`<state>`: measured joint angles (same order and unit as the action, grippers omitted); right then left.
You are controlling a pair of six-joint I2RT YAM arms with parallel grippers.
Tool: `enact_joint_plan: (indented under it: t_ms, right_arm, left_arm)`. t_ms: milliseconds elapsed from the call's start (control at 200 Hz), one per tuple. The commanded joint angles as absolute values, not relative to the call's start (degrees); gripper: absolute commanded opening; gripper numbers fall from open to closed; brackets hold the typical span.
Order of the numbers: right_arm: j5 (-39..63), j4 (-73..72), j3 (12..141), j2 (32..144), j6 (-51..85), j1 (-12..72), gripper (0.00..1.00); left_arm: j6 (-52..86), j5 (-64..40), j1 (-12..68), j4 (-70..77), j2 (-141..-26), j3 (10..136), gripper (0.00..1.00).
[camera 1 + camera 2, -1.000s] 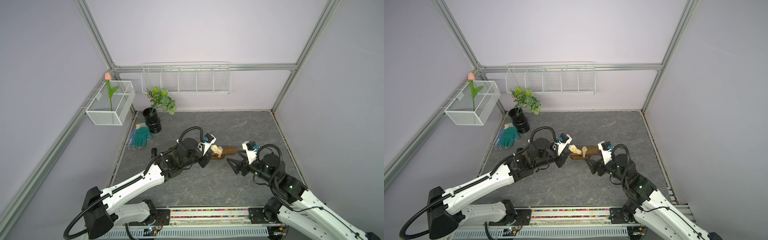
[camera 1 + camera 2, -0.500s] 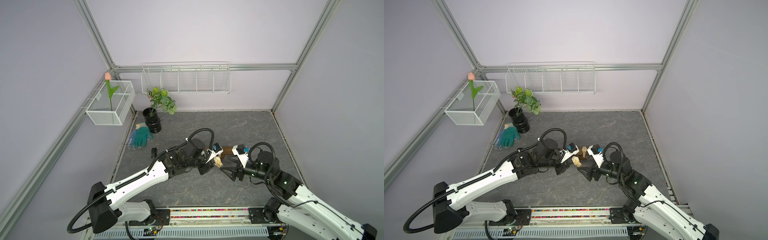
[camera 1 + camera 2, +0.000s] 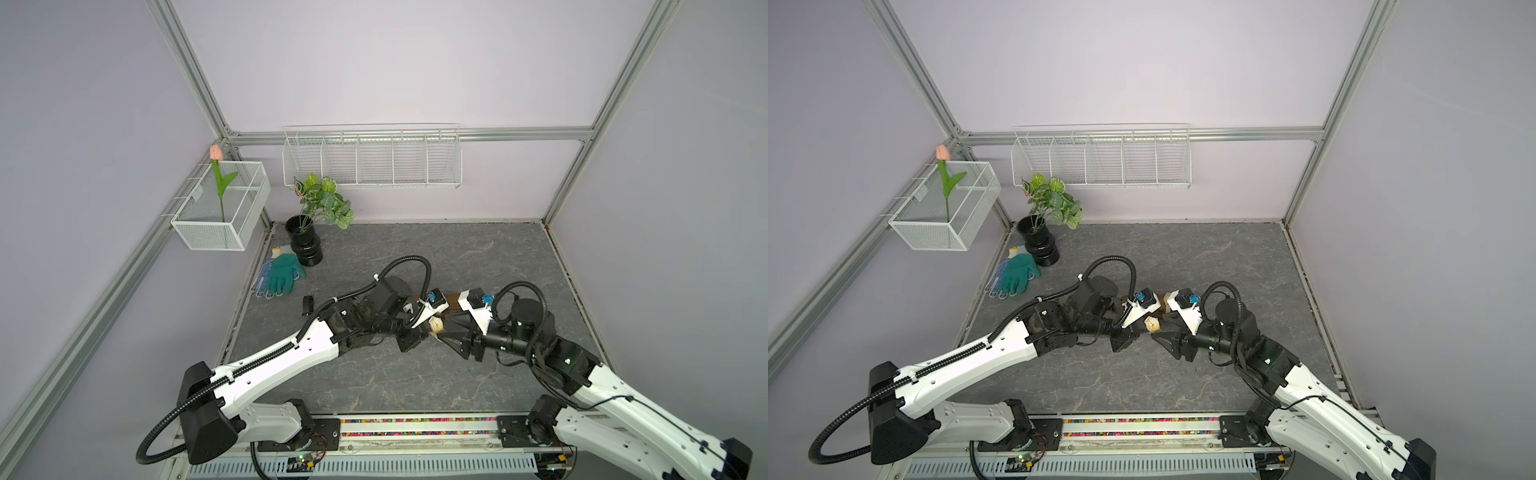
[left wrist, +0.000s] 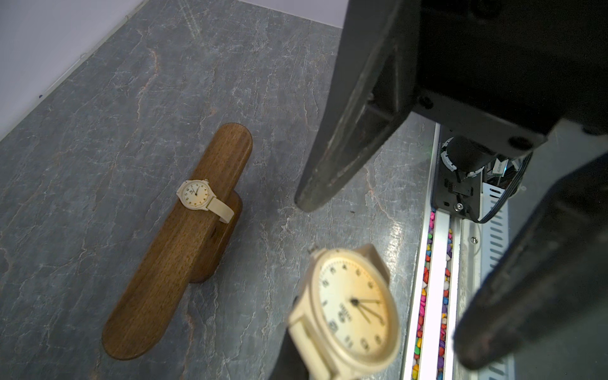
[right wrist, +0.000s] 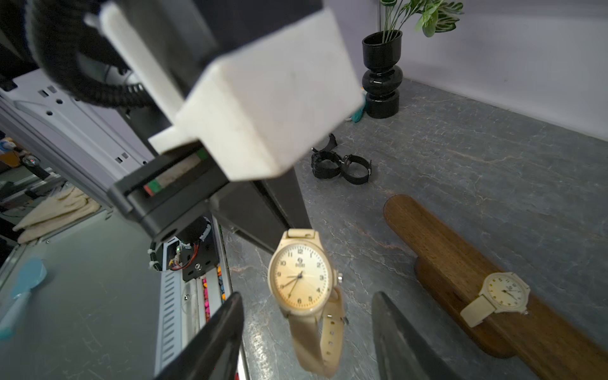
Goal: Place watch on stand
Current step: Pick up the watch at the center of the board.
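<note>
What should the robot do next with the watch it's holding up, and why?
Probably close the right gripper on the dangling strap. The left gripper pinches the watch by its other end, and the right gripper's jaws stand open on either side of that strap.

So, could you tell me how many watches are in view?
4: one cream watch hangs from the left end effector, a second cream watch sits on the stand, and two black watches lie together on the table. Others may be hidden.
</note>
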<state>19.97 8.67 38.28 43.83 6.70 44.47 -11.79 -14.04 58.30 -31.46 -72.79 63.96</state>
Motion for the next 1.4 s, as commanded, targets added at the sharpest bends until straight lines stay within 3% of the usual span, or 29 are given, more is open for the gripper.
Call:
enact_joint_plan:
  t_ms: [0, 280, 500, 950, 1235, 1394]
  right_arm:
    - [19.2, 6.6, 39.6, 44.7, 4.6, 45.1, 0.62]
    - [19.2, 6.2, 40.9, 47.4, 3.7, 46.6, 0.62]
    - [18.8, 6.0, 41.6, 48.7, 3.5, 47.7, 0.47]
    - [15.6, 8.4, 42.3, 49.3, 3.7, 48.3, 0.37]
    - [12.7, 10.6, 41.7, 48.6, 1.2, 48.4, 0.47]
    - [10.8, 12.5, 42.0, 48.0, -0.5, 48.4, 0.48]
  left_arm:
    - [-13.3, -15.3, 58.7, -32.2, -73.2, 65.7, 0.0]
    - [-13.2, -15.8, 58.7, -32.4, -73.4, 65.9, 0.0]
    - [-13.4, -16.6, 58.7, -32.6, -74.1, 66.5, 0.0]
    - [-13.4, -17.4, 58.7, -33.0, -73.9, 66.8, 0.0]
    - [-13.3, -17.8, 58.7, -33.0, -74.2, 66.8, 0.0]
    - [-13.5, -17.2, 58.7, -33.3, -74.0, 67.2, 0.0]
